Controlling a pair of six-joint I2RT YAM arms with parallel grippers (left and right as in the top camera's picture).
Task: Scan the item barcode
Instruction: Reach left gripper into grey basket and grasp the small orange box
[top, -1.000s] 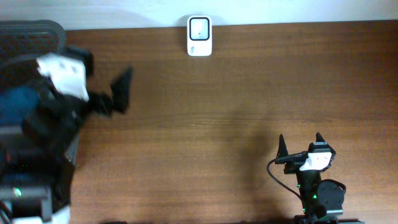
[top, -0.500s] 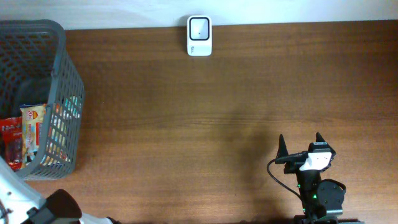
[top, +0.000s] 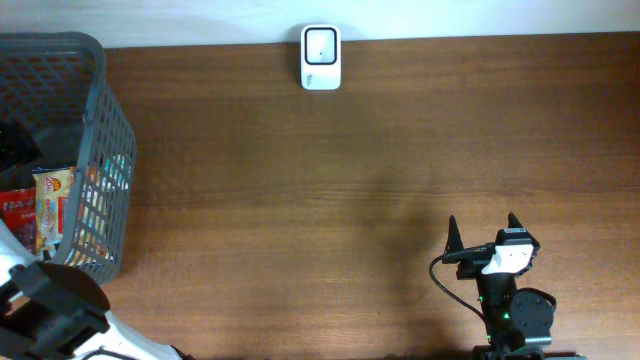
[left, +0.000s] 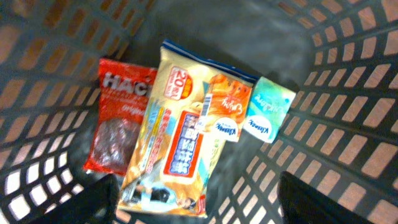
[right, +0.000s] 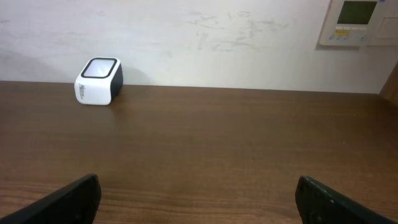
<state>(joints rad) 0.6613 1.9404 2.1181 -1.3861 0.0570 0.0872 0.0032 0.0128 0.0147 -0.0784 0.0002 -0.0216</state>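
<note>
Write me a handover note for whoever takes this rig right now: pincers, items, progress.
Left pincer: open, empty, hovering over the basket.
Right pincer: open, empty, low over the table, facing the scanner.
Items: yellow snack pack lies in the basket with the red snack pack on one side and the teal tissue pack on the other.
Done: no item is out of the basket.
Left: grasp one item, bring its barcode to the scanner.

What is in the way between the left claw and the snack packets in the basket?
Only an orange tissue pack on the yellow packet: the left gripper hangs open over the basket, and the packets lie otherwise uncovered on its floor.
</note>
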